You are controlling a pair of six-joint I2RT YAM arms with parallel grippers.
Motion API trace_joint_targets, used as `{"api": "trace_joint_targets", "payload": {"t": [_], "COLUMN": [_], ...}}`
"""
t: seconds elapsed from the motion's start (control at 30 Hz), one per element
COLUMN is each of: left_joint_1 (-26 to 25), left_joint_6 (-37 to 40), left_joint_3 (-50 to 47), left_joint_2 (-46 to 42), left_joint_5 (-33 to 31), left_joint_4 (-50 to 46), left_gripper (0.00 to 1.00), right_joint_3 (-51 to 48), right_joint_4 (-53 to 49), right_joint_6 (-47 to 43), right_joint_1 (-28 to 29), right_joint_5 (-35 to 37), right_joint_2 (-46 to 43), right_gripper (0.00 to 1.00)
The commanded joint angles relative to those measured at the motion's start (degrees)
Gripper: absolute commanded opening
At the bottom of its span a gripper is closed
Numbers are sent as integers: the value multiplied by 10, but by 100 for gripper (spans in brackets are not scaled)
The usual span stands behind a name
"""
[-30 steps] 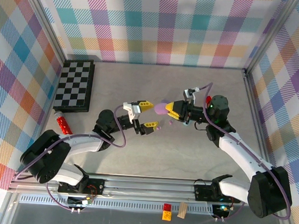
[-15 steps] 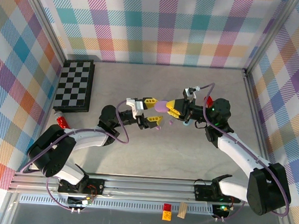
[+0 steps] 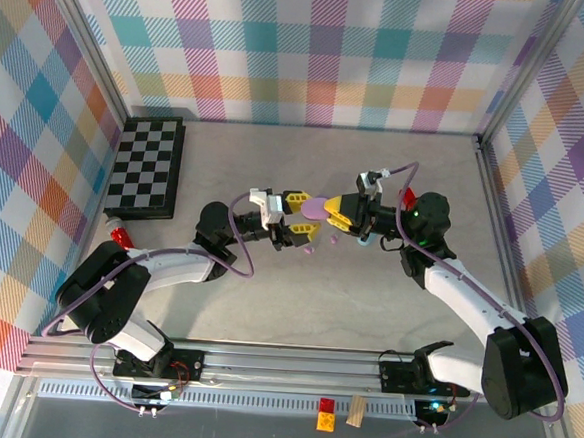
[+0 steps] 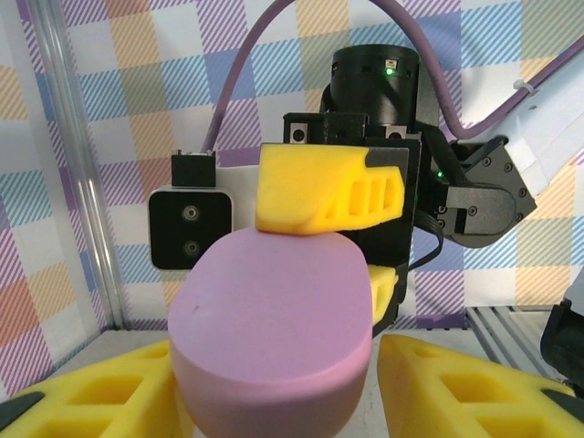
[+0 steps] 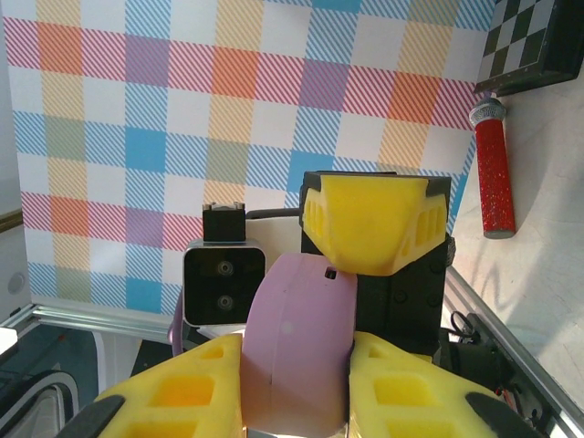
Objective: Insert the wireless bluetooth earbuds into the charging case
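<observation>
Lid-opening or a handover, by the look of it, with no earbud seated yet. Over the middle of the desk (image 3: pixel 365 314), seen from above: right gripper (image 3: pixel 330 214) pinching a lilac pebble-shaped case (image 3: pixel 314 208) clear of the surface, left gripper (image 3: pixel 299 220) facing it nose to nose. From the right wrist, much the same: case wedged between both yellow fingers (image 5: pixel 182 397) and touching each. From the left wrist, left gripper partly open, one finger on either side of the case. Contact with the pads impossible to judge, so better called open around it than clamped. Case apparently shut, no gap at the seam visible. Earbuds (image 3: pixel 310 248) down on the desk just below the two grippers, tiny lilac specks, too small to describe further. Well away on the left, a chessboard (image 3: pixel 147 164) and a red glittery tube (image 3: pixel 122 239), no part of this job. Next, probably: closing the left gripper on the free end of the case, squarely on lid or base rather than across both, then the right gripper letting go. Little margin there, given a smooth rounded shell likely to squirt out of a skewed pinch. After that, setting the case down and fetching an earbud.
</observation>
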Motion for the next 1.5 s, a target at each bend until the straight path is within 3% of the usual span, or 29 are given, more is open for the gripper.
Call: {"api": "trace_joint_targets", "payload": {"t": [0.0,0.47,1.13,1.47], "left_joint_1": [-5,-5,-5,-5], "left_joint_6": [-6,-10,-18,-23], "left_joint_3": [14,16,19,21], "left_joint_2": [4,2,4,5], "left_joint_5": [17,27,38,46], "left_joint_4": [32,30,30,29], "left_gripper": [51,40,43,40], "right_joint_3": [5,10,13,15], "right_joint_4": [23,-3,-18,-36], "right_joint_6": [-6,-21,-29,-41], "right_joint_1": [3,3,3,3], "right_joint_5": [-10,-10,-10,-10], "right_joint_2": [1,1,-1,-3], "right_gripper": [10,9,9,9]}}
